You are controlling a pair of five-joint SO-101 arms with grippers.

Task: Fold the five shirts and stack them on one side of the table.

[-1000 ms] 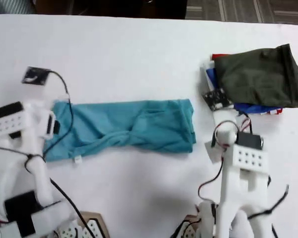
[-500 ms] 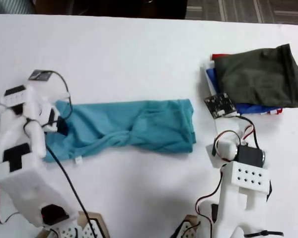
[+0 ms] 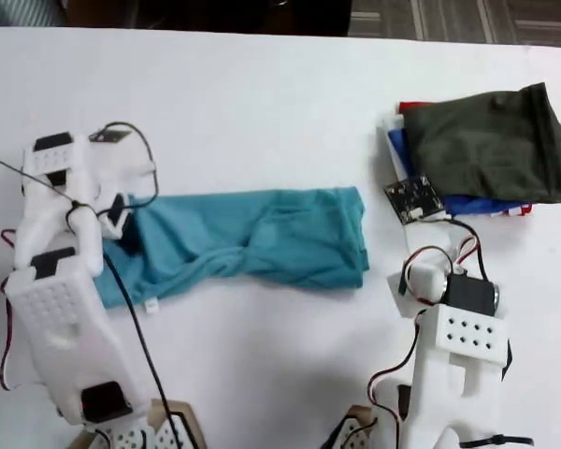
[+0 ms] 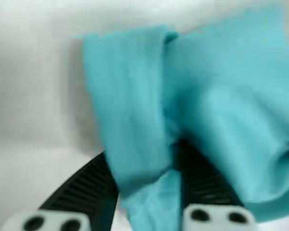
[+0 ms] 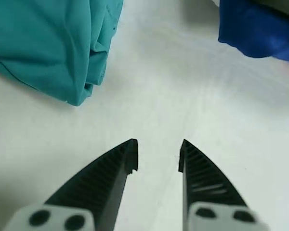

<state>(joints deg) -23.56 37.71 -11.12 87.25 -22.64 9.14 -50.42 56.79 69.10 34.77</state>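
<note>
Nearest the arms' bases, the right gripper point(image 5: 156, 150) is held low over bare white table point(image 3: 262, 94). Its jaws are parted and nothing is caught between them. It is placed between the near right corner of the teal shirt point(image 3: 262, 238) and the stack, touching neither.

Across from it, the left gripper point(image 4: 144, 161) is closed upon the left end of the teal shirt point(image 4: 221, 91), where a bunched fold of cloth is pinched between the two black fingers point(image 4: 89, 185). In the high view the same gripper point(image 3: 122, 224) is seen at that end of the garment, with the cloth gathered and rumpled around it.

The teal shirt is laid as a long band across the middle of the table (folded lengthwise, with a twisted crease near its centre), and its right end is squared off, well apart from the stack.

Farther back on the right side, a dark green shirt point(image 3: 491, 140) is piled on top of a blue shirt point(image 3: 481, 204), and a red edge point(image 3: 413, 108) is visible at the stack's far left corner.
</note>
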